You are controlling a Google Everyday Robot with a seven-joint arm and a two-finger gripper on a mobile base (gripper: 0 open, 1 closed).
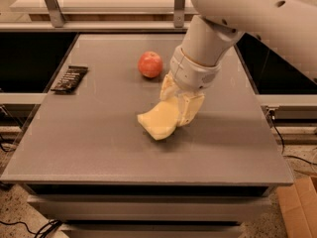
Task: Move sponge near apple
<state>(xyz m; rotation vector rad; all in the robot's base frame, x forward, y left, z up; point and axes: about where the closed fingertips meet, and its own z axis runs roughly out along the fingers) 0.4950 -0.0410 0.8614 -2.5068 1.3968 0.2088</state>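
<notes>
Pale yellow wavy foam sponge is gripped by cream tool at centre of grey table. Round red apple lies apart, farther back and slightly left. Placement judged outstanding.

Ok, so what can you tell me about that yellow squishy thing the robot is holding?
The pale yellow, flat foam sponge has wavy, curved edges and looks soft. It is near the middle of the grey table, tilted. Its upper end is pinched in the robot's cream pincer and its lower end dips toward the tabletop, though I cannot tell if it touches. The small round red-orange apple sits apart, further back.
</notes>
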